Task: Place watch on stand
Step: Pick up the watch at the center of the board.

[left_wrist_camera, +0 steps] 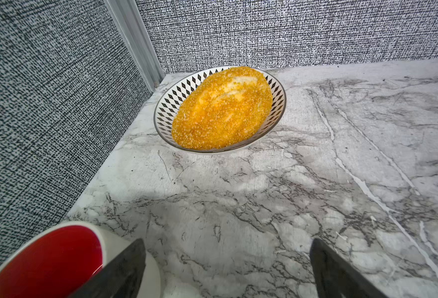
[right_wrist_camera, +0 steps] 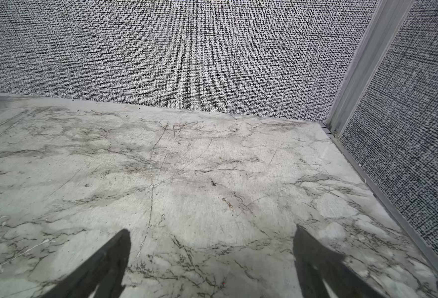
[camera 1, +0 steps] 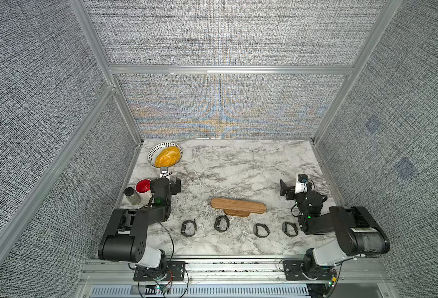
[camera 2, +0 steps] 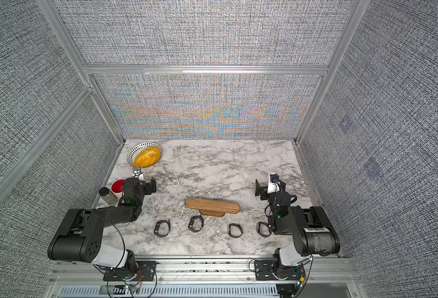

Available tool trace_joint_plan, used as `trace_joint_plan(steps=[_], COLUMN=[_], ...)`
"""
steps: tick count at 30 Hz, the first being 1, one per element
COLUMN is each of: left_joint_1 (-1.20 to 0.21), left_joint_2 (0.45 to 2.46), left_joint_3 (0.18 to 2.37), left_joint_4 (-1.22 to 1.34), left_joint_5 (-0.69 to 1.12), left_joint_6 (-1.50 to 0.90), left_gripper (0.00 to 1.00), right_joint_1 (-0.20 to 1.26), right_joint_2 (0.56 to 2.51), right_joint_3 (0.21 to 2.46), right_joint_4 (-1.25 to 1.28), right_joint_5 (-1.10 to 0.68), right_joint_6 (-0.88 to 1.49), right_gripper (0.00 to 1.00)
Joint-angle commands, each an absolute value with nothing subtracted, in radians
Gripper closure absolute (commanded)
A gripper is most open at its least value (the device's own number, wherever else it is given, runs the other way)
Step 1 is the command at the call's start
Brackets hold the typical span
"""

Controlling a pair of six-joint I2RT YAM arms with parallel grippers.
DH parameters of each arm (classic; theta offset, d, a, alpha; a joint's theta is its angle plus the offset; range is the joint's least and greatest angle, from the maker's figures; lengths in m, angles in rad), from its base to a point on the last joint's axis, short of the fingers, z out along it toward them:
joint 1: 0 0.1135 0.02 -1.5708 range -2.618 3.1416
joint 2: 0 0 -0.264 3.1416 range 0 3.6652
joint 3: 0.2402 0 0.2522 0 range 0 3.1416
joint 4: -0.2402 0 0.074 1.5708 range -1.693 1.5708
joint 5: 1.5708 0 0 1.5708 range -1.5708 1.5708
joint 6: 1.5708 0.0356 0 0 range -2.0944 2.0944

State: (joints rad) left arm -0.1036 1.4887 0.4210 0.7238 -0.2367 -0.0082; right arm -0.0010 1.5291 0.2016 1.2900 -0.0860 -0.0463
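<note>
A booth of grey woven fabric panels and aluminium framing encloses a white, grey-veined marble-look tabletop (camera 1: 238,165). Near its front middle is the stand (camera 1: 238,205), a long flat brown wooden bar with rounded ends on a shorter wooden base, with nothing on it. Four dark wristwatches with looped straps lie in a row in front of it: the leftmost watch (camera 1: 189,227), the second watch (camera 1: 222,223) just beside the base, the third watch (camera 1: 261,230) and the rightmost watch (camera 1: 290,229) near the right arm.

The left hand (camera 1: 178,185) is spread wide and empty, beside a white mug with a red inside (camera 1: 143,187). The right hand (camera 1: 283,189) is likewise released and empty over bare marble. Both are well apart from the watches.

The task looks unstarted; the step in hand is choosing and reaching for a watch. The next move probably calls for drawing one arm back to the front row, lowering over a strap loop and closing on it without pushing the watch into the stand
</note>
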Motion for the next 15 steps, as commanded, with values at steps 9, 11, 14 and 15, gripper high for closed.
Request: trace_joint_plan(steps=[9, 11, 14, 15], left_joint_1=[-0.104, -0.104, -0.103, -0.102], left_joint_2=[1.488, 1.486, 1.488, 1.488], left_joint_3=[0.428, 0.429, 0.43, 0.43], left_joint_4=[0.726, 0.724, 0.724, 0.723], left_joint_5=[-0.24, -0.238, -0.236, -0.236], left_joint_6=[-0.006, -0.009, -0.009, -0.009], left_gripper=[0.01, 0.01, 0.01, 0.01], right_joint_1=[-0.001, 0.0, -0.001, -0.001], right_joint_2=[1.532, 1.532, 1.531, 1.532], right_joint_3=[0.212, 0.213, 0.213, 0.213], right_joint_4=[1.288, 1.288, 1.288, 1.289], right_joint_5=[-0.011, -0.011, -0.012, -0.011], right_joint_6=[-0.007, -0.006, -0.006, -0.006], right_gripper=[0.02, 0.02, 0.02, 0.02])
